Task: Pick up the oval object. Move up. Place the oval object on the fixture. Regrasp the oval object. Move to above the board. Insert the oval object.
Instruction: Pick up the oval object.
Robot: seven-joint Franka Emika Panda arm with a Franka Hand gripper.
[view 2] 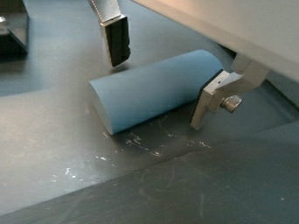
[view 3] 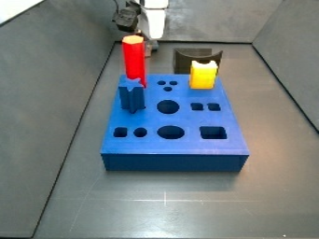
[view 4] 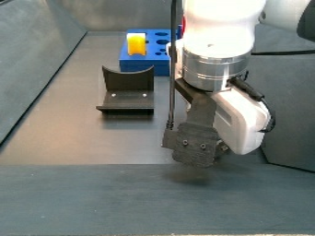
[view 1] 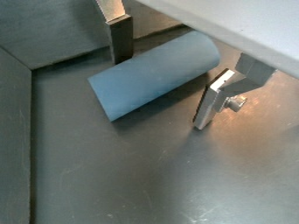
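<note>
1. The gripper point(view 1: 163, 80) is seen low over the grey floor in both wrist views, its two silver fingers spread apart on either side of the oval object point(view 1: 155, 79), which lies on its side on the floor.
2. In a wrist view, one finger point(view 2: 114, 39) stands just beside the peg's curved flank and the opposite finger point(view 2: 214, 98) is close against its other side; whether the pads actually touch the peg cannot be told.
3. The jaws are set wide enough to straddle the peg, and no lift off the floor is visible.
4. The oval object point(view 2: 155, 87) is shown as a smooth grey-blue cylinder-like peg with one flat end face turned toward the camera.
5. In a side view, the gripper point(view 4: 191, 147) is seen lowered near the floor, well apart from the fixture point(view 4: 125, 90), which stands empty nearer the board point(view 4: 145, 55).
6. In a side view, the board point(view 3: 173, 126) is shown carrying a red peg point(view 3: 132, 58), a dark-blue star peg point(view 3: 132, 95) and a yellow block point(view 3: 203, 74), with the fixture point(view 3: 193, 56) behind it.
</note>
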